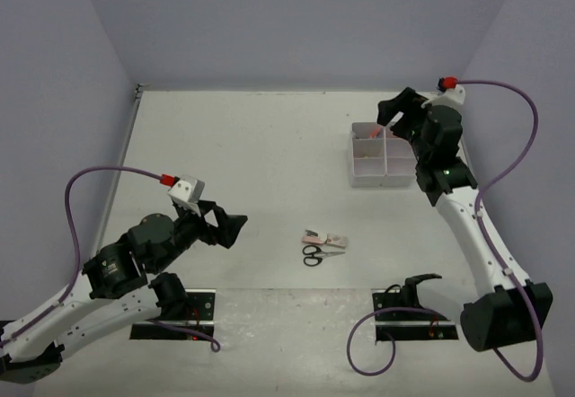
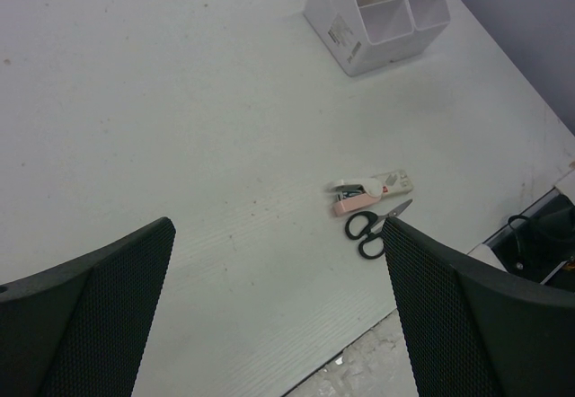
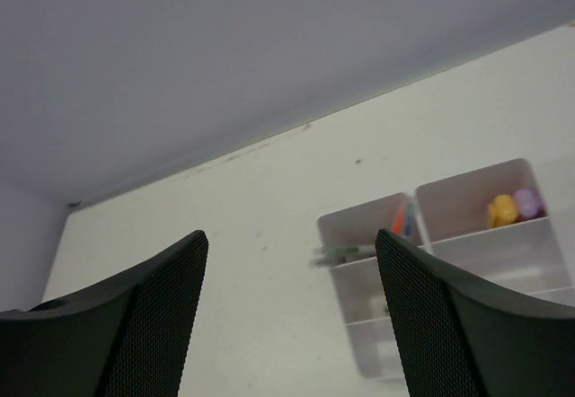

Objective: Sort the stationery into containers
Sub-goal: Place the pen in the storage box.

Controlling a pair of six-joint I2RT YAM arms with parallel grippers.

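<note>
Left gripper (image 2: 277, 228) and right gripper (image 3: 292, 235), mesh-padded, released; glossy white gridded organiser (image 2: 334, 22); black-looped scissors (image 2: 375, 227)

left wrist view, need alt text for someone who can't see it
Small black-handled scissors lie on a white table beside a pink and white stationery piece, seen between the two black mesh-faced fingers of the open left tool. A white plastic organiser box with divided compartments stands farther away at the top of the picture.
</note>
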